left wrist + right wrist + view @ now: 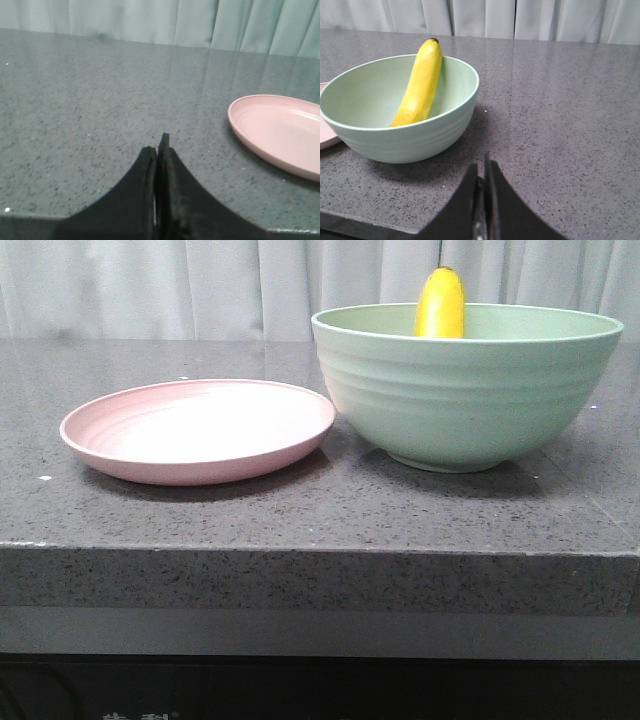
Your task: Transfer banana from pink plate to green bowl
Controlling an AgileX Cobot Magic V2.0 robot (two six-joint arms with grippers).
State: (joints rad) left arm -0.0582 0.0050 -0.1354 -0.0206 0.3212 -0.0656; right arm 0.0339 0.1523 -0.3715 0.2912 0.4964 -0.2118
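The bench [300,510] carried everything, both my arms pulled back off it. The green bowl [465,390] stood on my right side, touching or just beside the pink plate [198,430], which lay bare. The banana [420,82] was already inside the bowl, propped steeply against the wall, long axis running up from the floor with the dark stem tip above the rim. My right tool [483,172] was the nearer one, closed on nothing, bowl ahead of it. My left tool [157,145] was likewise pressed together, empty, near the plate. I judged the transfer done.
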